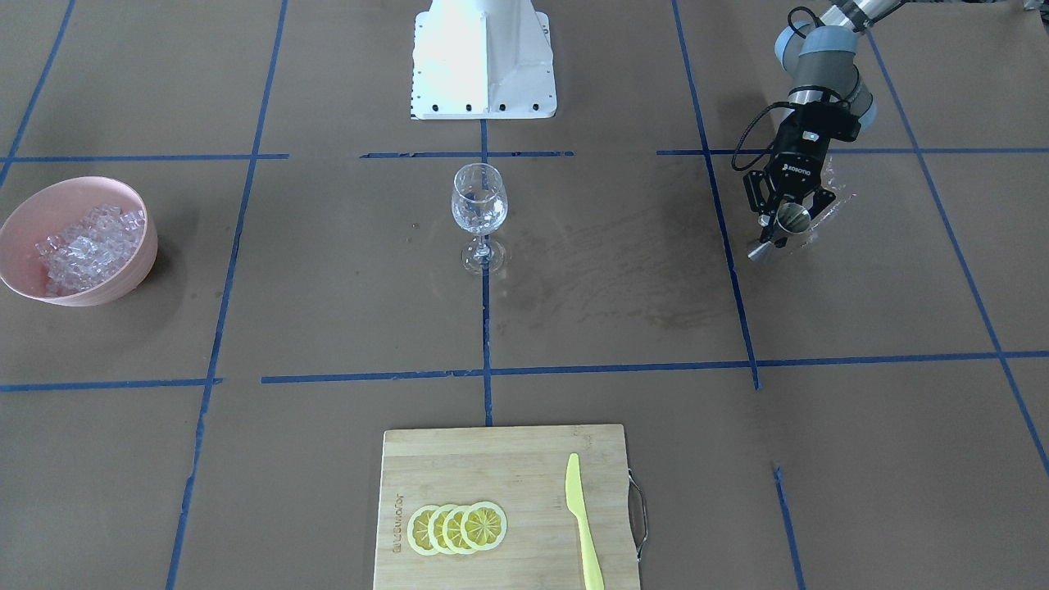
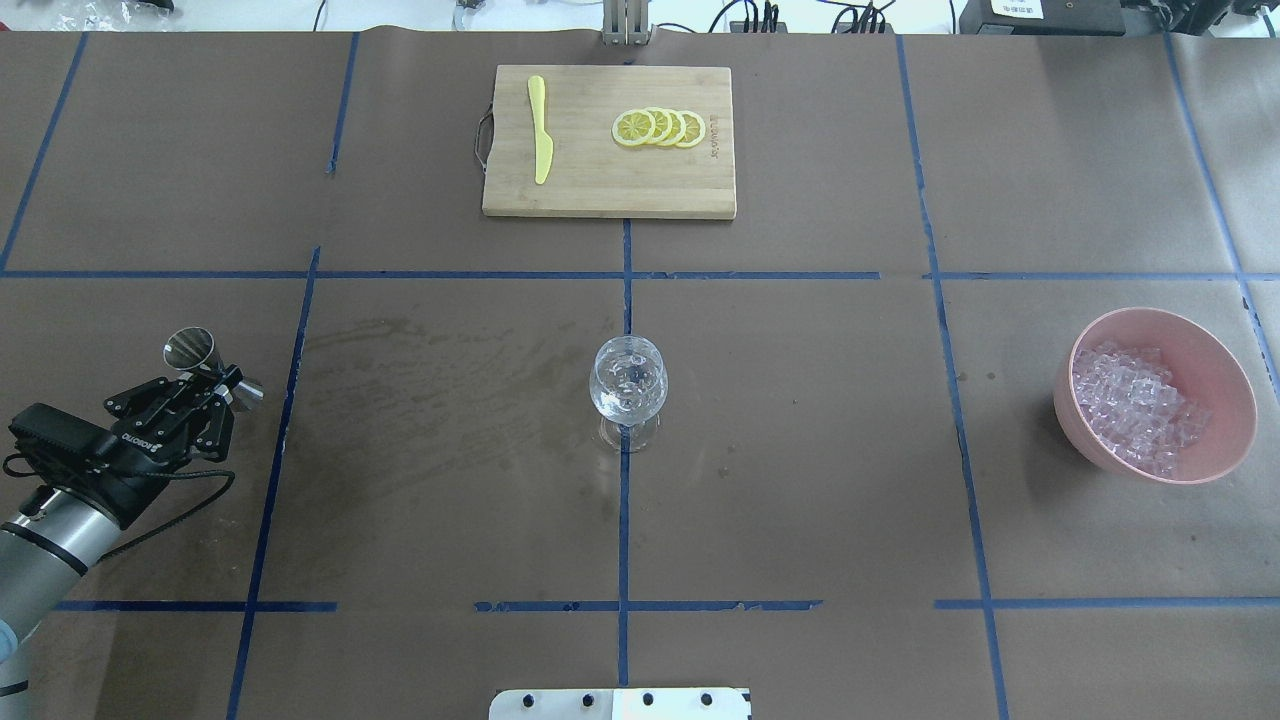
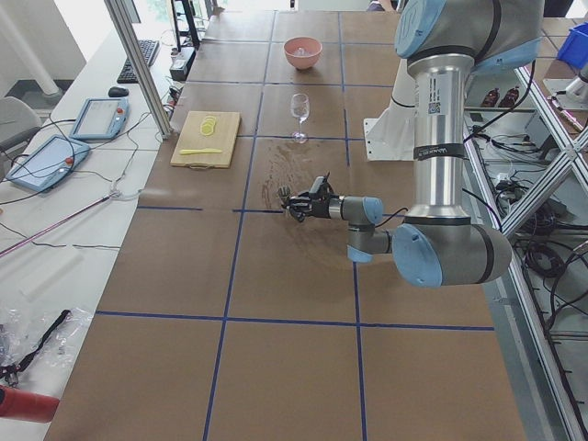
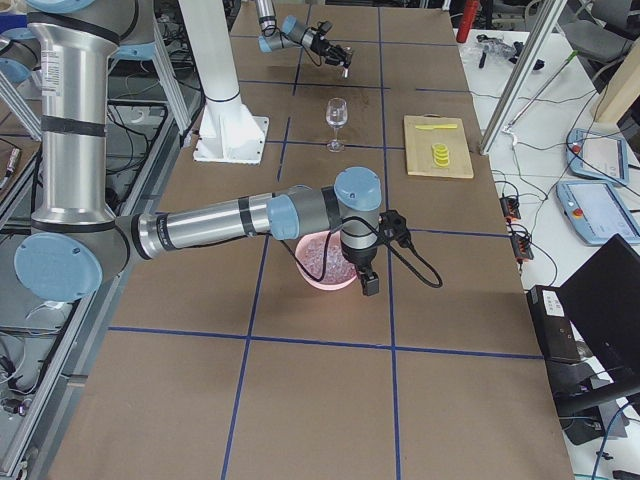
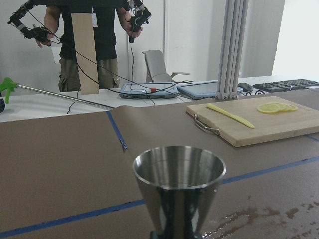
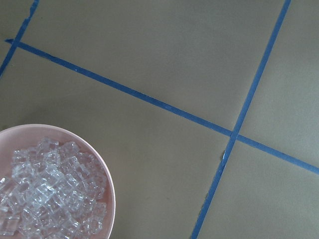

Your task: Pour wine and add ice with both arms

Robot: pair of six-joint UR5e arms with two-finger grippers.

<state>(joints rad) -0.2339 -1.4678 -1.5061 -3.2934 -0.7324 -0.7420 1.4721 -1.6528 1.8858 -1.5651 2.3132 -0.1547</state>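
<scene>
In the overhead view's lower left, the left arm (image 2: 40, 560) reaches in low over the brown worktop (image 2: 800, 450), its wrist lying almost level. The left hand (image 2: 222, 385) is clenched on the waist of a steel jigger (image 2: 192, 350), which is held clear of the paper with its open cup tipped toward the upper left. At the frame's centre a clear wine glass (image 2: 628, 385) stands upright on a blue tape line. At mid right, the ice (image 2: 1135, 405) lies heaped in a pink bowl (image 2: 1080, 420). In the right side view the right arm (image 4: 220, 220) stretches over that bowl, wrist pointing down; the right hand is wide open and grips nothing. At top centre a cutting board (image 2: 600, 190) carries lemon slices (image 2: 660, 127) and a yellow knife (image 2: 541, 140).
</scene>
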